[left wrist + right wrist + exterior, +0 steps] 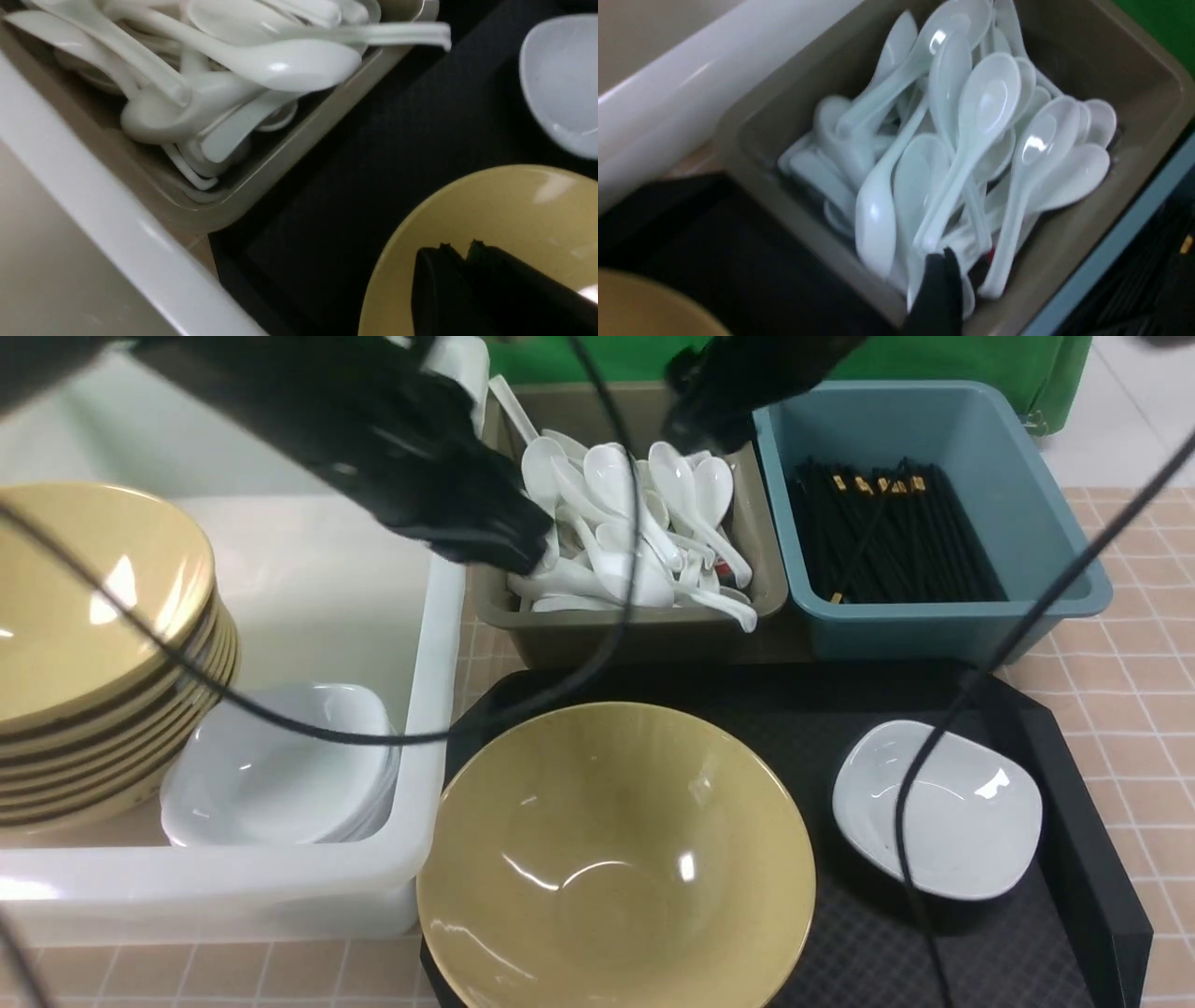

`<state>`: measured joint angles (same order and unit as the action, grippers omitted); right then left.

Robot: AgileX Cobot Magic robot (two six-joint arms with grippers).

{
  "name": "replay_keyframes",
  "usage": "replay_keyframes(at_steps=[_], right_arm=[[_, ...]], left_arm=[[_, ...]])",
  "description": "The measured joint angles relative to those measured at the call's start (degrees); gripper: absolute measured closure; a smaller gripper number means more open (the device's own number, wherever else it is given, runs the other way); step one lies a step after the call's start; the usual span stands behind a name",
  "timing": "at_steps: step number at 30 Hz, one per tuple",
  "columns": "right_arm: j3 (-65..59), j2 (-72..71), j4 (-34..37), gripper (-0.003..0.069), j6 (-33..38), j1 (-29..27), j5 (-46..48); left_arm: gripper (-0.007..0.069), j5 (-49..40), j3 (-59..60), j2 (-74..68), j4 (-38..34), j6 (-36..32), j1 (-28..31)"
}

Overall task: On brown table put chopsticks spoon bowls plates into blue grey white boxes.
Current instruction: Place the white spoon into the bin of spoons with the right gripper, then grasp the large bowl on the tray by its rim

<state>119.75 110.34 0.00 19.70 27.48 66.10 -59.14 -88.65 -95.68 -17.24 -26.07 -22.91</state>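
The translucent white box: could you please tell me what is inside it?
A stack of yellow bowls and, beside it, a stack of small white plates. The left arm covers part of the far end, so anything there cannot be seen.

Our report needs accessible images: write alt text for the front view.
A mustard-yellow bowl and a white plate sit on a black tray. Behind, an olive-grey box holds white spoons, a teal-blue box black chopsticks; left, a white box holds stacked bowls and plates.
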Motion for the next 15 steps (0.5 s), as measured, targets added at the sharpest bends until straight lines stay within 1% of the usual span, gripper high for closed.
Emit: replay_keyframes(at_steps=[1,2,4,5,7,8,9,11,12,13,14,15], right_arm=[[0.00,-0.39,0.00,0.0080,0.27,0.00,1.17],[-0.66,-2.23,0.00,0.0117,0.02,0.00,3.68],[-3.64,-5.07,0.00,0.0170,-0.38,0.00,4.92],[-3.64,-5.38,0.00,0.0175,-0.38,0.00,4.98],[-8.55,-9.17,0.00,0.0237,-0.53,0.00,5.60],[-9.31,-9.82,0.00,0.0241,-0.53,0.00,5.61],[-11.59,-11.87,0.00,0.0267,-0.53,0.00,5.61],[-15.61,-15.84,0.00,0.0320,-0.37,0.00,5.79],[-15.91,-15.84,0.00,0.0320,-0.34,0.00,5.79],[-17.94,-17.92,0.00,0.0351,-0.06,0.00,6.00],[-18.16,-18.10,0.00,0.0351,-0.06,0.00,6.00],[-19.46,-19.34,0.00,0.0384,0.08,0.00,6.03]], left_arm=[[0.0538,-0.29,-0.46,-0.79,0.77,0.45,-0.48],[0.0488,-1.08,-1.93,-3.75,3.52,0.93,-2.22],[0.0416,-1.47,-2.69,-7.11,6.21,1.29,-4.09],[0.0409,-1.47,-2.76,-7.72,6.47,1.36,-4.26],[0.0309,-1.73,-3.00,-11.37,9.53,1.62,-6.34],[0.0309,-1.73,-3.00,-11.62,9.72,1.62,-6.46],[0.0270,-1.66,-3.00,-13.26,10.98,1.62,-7.31],[0.0228,-1.02,-3.00,-15.47,12.55,1.62,-8.26],[0.0223,-0.93,-3.00,-15.63,12.66,1.62,-8.41],[0.0216,-0.02,-3.00,-16.86,13.16,1.62,-8.87],[0.0216,0.12,-3.05,-17.14,13.17,1.62,-8.88],[0.0216,0.25,-3.06,-17.99,13.23,1.62,-9.01]])
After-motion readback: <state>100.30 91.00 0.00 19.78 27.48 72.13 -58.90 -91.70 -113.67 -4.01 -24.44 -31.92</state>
